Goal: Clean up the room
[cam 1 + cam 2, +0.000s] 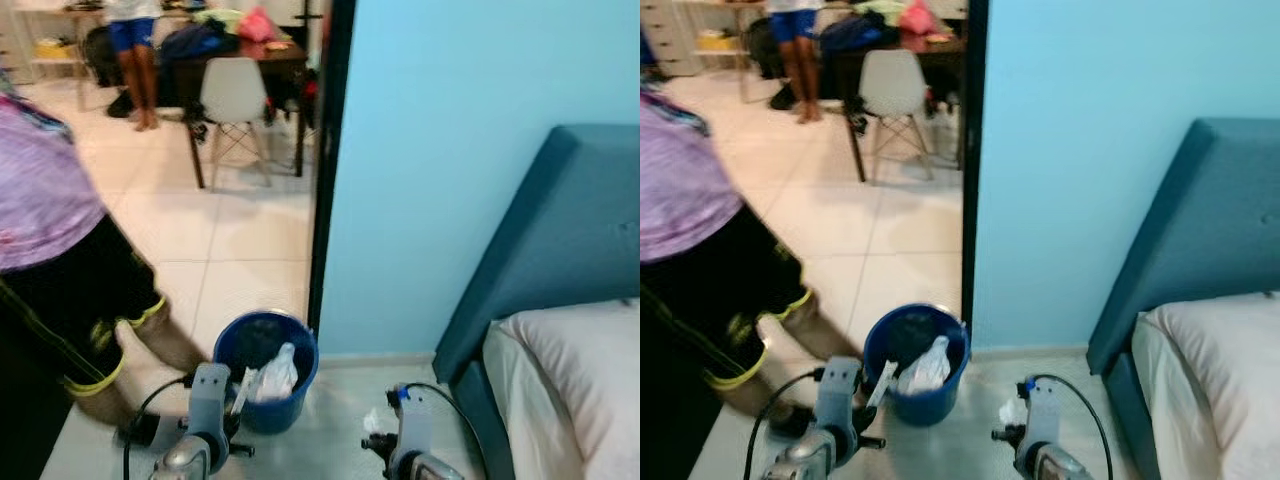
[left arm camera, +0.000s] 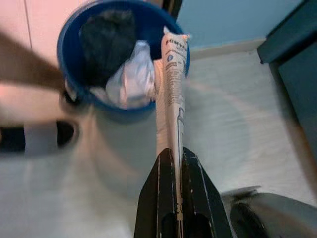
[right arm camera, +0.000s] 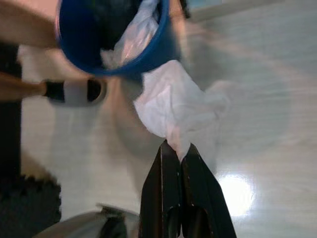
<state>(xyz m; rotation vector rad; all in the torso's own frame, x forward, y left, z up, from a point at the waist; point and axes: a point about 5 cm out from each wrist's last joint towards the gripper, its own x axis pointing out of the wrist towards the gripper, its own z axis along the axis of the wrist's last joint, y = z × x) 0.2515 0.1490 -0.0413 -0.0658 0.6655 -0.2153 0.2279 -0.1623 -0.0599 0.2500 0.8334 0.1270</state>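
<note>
left wrist view: one blue bucket [image 2: 74, 94], one packet [image 2: 171, 94] in left pincer [image 2: 177, 163].

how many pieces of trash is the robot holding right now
2. A long white wrapper is pinched in the left gripper over the blue bin; crumpled white paper is in the right gripper.

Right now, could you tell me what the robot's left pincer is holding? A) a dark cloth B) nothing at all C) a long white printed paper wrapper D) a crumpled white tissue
C: in the left wrist view, the left pincer is shut on a long white printed paper wrapper whose far end reaches the rim of the round blue plastic bin; the crumpled white tissue is in the right pincer.
</note>
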